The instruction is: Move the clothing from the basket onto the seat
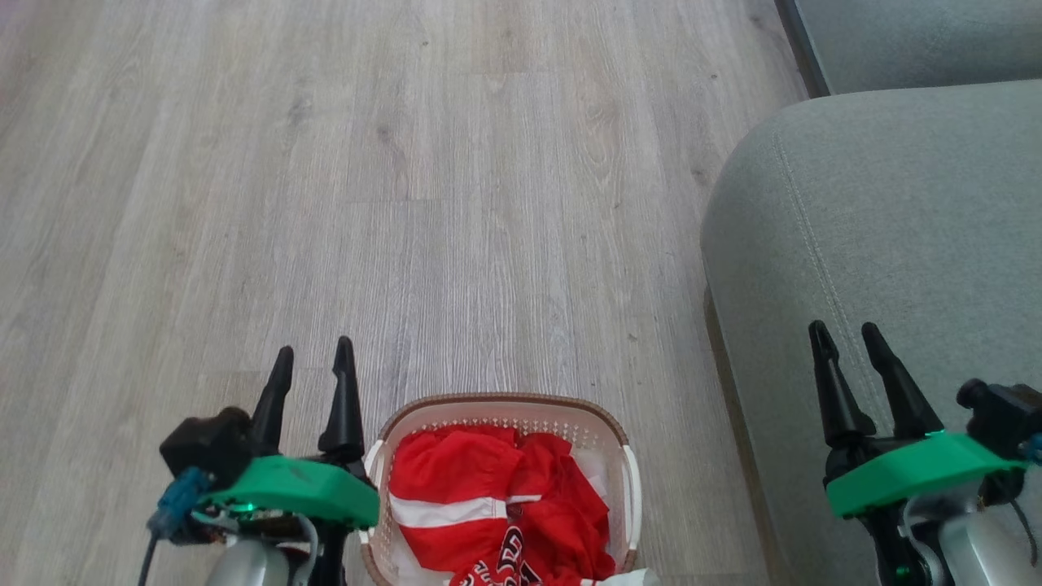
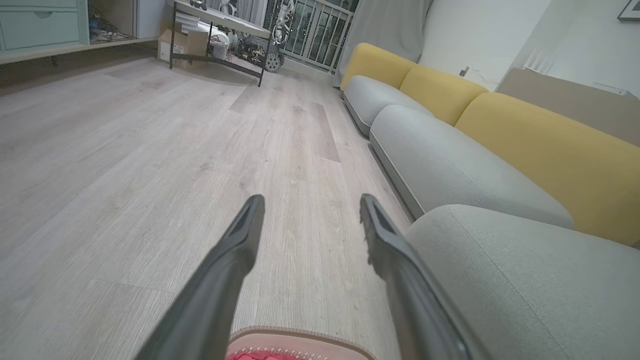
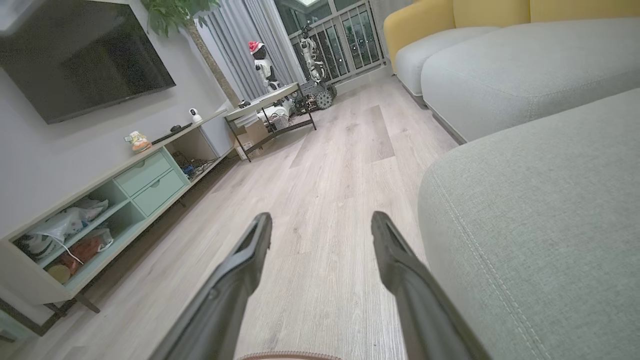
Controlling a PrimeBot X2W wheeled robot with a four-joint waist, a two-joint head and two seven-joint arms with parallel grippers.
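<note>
Starting the pick calls for lowering one gripper into the basket (image 1: 496, 400), which stands on the floor (image 1: 326, 163) between the two arms, close to the robot. The clothing (image 1: 472, 488) lies bundled inside it: a red piece with a white stripe on top and a lettered red piece nearer the camera.

The left gripper (image 1: 314, 346) hovers just beside the basket's left side, jaws spread wide and empty. The right gripper (image 1: 844, 327) hangs over the edge of the seat (image 1: 879, 244), likewise wide and empty.

Recommended procedure:
- Descend with the left gripper onto the raised fold of the striped piece.
- Pinch deep.
- Lift clear of the rim before swinging right.
- Avoid catching the perforated wall.

The floor is pale wood-grain plank. The seat is grey-green fabric with a stitched seam. Yellow backrests (image 2: 550, 145), a low cabinet (image 3: 145, 175) and a television (image 3: 85, 55) stand further off.
</note>
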